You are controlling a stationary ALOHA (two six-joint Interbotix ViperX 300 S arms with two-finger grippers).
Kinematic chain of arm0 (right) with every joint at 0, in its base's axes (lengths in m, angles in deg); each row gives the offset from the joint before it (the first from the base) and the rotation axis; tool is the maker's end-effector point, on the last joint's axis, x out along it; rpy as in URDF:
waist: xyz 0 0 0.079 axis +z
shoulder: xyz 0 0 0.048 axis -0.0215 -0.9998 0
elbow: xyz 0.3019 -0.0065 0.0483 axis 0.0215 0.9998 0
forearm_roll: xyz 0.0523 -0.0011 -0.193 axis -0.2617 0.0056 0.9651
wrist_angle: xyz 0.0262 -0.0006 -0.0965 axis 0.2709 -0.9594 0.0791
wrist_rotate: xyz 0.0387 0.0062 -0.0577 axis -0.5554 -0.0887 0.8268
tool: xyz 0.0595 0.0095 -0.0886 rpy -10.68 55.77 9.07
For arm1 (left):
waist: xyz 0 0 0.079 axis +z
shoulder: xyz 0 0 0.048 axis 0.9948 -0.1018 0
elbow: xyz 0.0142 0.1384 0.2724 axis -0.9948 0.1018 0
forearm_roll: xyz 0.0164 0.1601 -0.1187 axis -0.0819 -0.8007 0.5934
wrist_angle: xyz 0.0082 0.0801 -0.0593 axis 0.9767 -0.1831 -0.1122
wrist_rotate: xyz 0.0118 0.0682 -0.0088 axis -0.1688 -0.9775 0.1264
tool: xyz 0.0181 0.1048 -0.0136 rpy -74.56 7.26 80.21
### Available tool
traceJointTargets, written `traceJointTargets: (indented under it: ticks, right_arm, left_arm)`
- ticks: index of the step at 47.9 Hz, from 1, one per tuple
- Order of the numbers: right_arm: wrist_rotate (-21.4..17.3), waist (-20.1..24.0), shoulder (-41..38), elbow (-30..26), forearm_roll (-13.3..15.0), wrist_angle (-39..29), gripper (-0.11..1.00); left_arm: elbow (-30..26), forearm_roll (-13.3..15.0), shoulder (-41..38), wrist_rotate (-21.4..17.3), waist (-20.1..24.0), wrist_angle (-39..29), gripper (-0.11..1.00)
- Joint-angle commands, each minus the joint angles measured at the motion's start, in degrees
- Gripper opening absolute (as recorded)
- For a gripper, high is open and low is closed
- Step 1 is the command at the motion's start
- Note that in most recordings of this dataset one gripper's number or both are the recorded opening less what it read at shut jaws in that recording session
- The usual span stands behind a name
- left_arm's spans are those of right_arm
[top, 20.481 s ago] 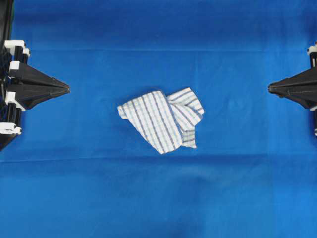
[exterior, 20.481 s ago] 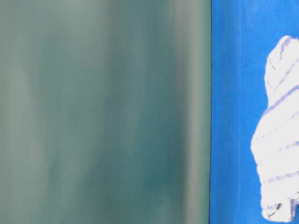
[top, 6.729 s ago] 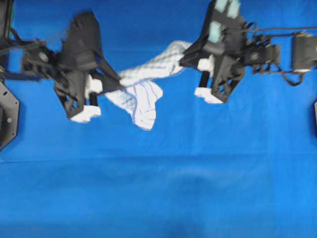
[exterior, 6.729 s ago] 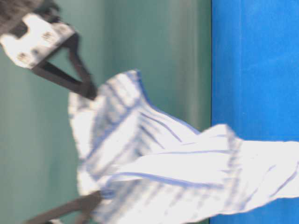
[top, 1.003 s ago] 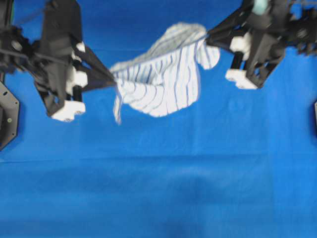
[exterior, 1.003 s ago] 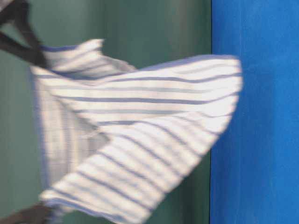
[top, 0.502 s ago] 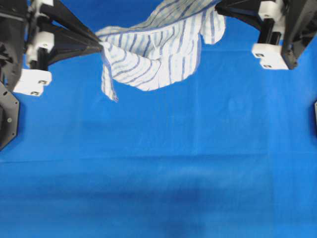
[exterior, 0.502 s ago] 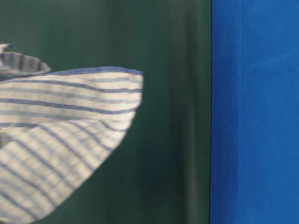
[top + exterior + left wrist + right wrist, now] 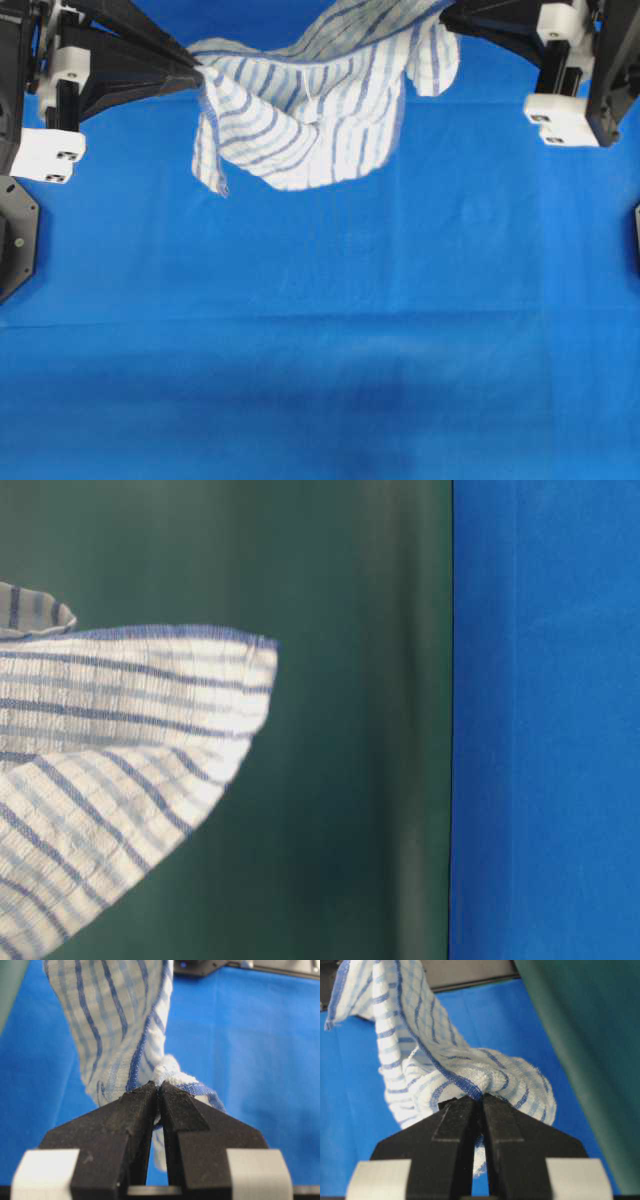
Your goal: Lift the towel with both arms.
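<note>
The white towel (image 9: 310, 110) with thin blue plaid stripes hangs in the air between my two grippers, well above the blue table (image 9: 330, 340). My left gripper (image 9: 196, 72) is shut on the towel's left corner (image 9: 165, 1072). My right gripper (image 9: 443, 12) is shut on the towel's right corner (image 9: 480, 1082) at the top edge of the overhead view. The cloth sags in the middle and a flap hangs down at the left. In the table-level view the towel (image 9: 120, 770) floats at the left, clear of the table (image 9: 545, 730).
A blue cloth covers the whole table. A dark green backdrop (image 9: 350, 730) stands behind it. A black base plate (image 9: 15, 240) sits at the left edge and a dark part (image 9: 636, 235) at the right edge.
Both grippers have risen further with the towel. It has spread wider and moved up in the overhead view, and further left in the table-level view.
</note>
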Motion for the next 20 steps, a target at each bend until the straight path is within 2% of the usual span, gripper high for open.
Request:
traceJointTargets:
  ticks: [1, 6, 10, 17, 20]
  right_arm:
    - [1.23, 0.35, 0.97, -1.05, 0.0, 0.53, 0.05]
    - [2.55, 0.7, 0.88, -0.97, -0.18, 1.49, 0.05]
    - [2.72, 0.79, 0.88, -0.97, -0.18, 2.11, 0.09]
    - [2.64, 0.79, 0.88, -0.97, 0.35, 2.11, 0.52]
    - [2.55, 0.79, 0.97, -0.97, 0.44, 2.11, 0.65]
  left_arm:
    - [-1.58, -0.18, 0.18, -0.09, 0.09, 1.49, 0.03]
    - [-1.23, -0.35, 0.53, -0.09, 0.09, 1.76, 0.04]
    - [-1.05, -0.53, 0.79, -0.09, 0.09, 1.93, 0.16]
    - [-0.26, -0.53, 1.23, 0.09, 0.09, 3.34, 0.58]
    - [0.44, -0.53, 1.85, 0.0, 0.09, 3.96, 0.75]
